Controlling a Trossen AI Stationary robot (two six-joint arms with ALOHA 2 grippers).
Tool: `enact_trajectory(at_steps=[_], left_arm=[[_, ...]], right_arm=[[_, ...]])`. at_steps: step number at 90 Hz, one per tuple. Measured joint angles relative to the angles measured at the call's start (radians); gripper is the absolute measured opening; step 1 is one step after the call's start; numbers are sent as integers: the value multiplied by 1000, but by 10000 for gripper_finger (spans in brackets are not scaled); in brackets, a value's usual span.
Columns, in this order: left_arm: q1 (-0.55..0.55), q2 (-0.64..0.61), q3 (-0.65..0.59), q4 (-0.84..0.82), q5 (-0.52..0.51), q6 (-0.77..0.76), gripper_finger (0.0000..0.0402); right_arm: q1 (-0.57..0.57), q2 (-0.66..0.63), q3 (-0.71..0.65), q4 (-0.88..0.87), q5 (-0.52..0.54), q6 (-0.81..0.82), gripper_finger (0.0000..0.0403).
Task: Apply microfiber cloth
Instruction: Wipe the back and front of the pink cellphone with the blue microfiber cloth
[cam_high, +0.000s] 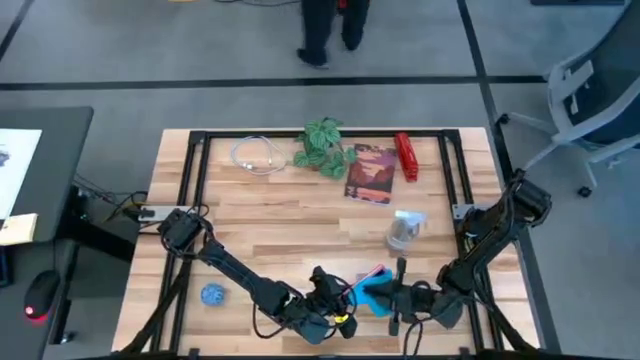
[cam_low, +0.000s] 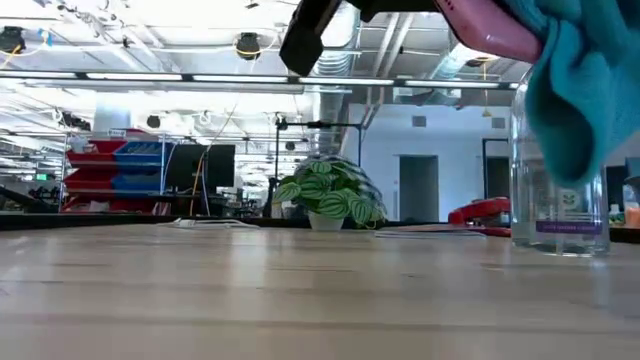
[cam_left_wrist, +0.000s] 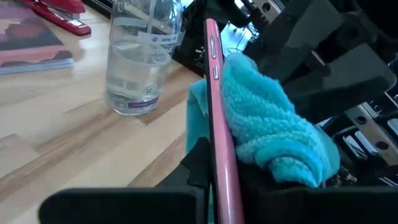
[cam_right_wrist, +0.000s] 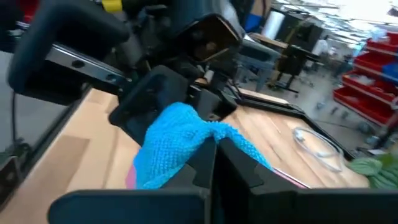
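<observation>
Near the table's (cam_high: 250, 215) front edge, a pink-cased phone (cam_left_wrist: 219, 124) is held on edge, clamped in the left gripper (cam_high: 340, 296). The microfiber cloth (cam_high: 377, 295) is pinched by the right gripper (cam_high: 398, 297) and pressed against the phone's face. A clear bottle (cam_high: 404, 230) stands close behind — otherwise open tabletop lies leftward.

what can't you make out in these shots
- Phone screen: left wrist view shows only its pink edge; the cloth covers one face.
- Right gripper fingertips: buried in cloth in the right wrist view.
- Left gripper and phone: too small in the high view, cut off by the top edge in the low view.
- Bottle label: too small to read, cloth hangs over it in the low view.
</observation>
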Motion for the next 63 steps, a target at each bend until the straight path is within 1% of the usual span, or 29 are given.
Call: enact_trajectory(at_steps=[11, 19, 25, 31, 46, 56, 63], left_arm=[[0, 0, 1, 20, -2, 30, 11], [0, 0, 1, 26, -3, 43, 11], [-5, 0, 1, 27, -6, 58, 11], [-10, 0, 1, 30, -10, 68, 11], [-18, 0, 1, 46, -29, 67, 11], [-20, -2, 3, 66, -30, 67, 11], [-23, -2, 3, 96, -37, 88, 11]], right_arm=[[-15, 0, 45, -21, -28, -56, 0], [-17, 0, 73, -102, -25, -65, 0], [-11, -1, 82, -175, -7, -37, 0], [5, -2, 84, -251, 38, 20, 0], [73, -23, 81, -448, 198, 118, 0], [113, -61, 80, -483, 276, 123, 0], [126, -77, 79, -481, 290, 119, 0]])
